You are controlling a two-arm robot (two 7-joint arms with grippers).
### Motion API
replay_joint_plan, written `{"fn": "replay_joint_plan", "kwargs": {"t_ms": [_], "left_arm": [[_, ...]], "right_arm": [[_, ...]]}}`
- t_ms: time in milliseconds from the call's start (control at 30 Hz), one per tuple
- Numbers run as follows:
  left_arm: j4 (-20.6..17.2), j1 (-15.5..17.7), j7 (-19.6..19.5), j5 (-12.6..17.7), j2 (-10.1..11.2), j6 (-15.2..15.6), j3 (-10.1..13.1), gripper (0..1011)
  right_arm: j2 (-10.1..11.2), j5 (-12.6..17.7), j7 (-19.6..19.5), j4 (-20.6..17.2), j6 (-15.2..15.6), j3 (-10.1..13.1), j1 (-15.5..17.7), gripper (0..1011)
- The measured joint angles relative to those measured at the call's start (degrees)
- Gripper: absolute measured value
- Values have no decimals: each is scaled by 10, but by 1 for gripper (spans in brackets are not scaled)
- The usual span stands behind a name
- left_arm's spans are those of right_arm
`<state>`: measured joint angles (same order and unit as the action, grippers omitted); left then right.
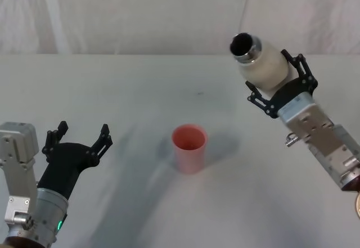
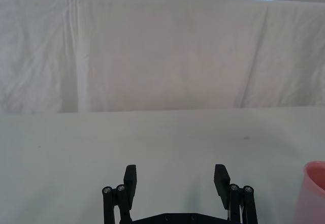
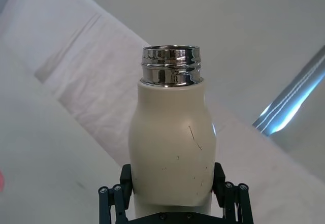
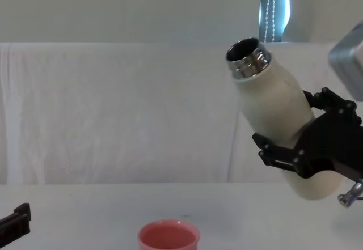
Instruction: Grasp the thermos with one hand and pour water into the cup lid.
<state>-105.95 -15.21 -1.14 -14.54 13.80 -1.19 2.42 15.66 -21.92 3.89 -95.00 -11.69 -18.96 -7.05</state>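
The table [image 1: 112, 90] is white. The right gripper [image 1: 277, 89] is clamped on the thermos [image 1: 264, 62], held up in the air on the right and tipped toward the cup [image 1: 189, 147]. I think pouring comes next: move left over the cup, then tip more. The left gripper [image 1: 79, 141] waits, spread apart, near left. The chest view shows how high the thermos is.

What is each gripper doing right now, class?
Left gripper: open, holding nothing, low over the table.
Right gripper: shut on the thermos, held tilted in the air.
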Motion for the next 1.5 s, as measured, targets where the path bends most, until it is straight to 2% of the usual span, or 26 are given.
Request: {"fn": "replay_joint_plan", "kwargs": {"t_ms": [667,900,1233,1500], "left_arm": [[0,0,0,0,0,0,0,1001],[0,0,0,0,0,0,0,1001],[0,0,0,0,0,0,0,1001],[0,0,0,0,0,0,0,1001]], "right_arm": [[-29,138,54,-7,7,52,44,956],[-36,161,58,-8,18,63,56,956],[-54,201,59,0,54,80,72,956],[-67,231,58,5,62,92,77,956]]}}
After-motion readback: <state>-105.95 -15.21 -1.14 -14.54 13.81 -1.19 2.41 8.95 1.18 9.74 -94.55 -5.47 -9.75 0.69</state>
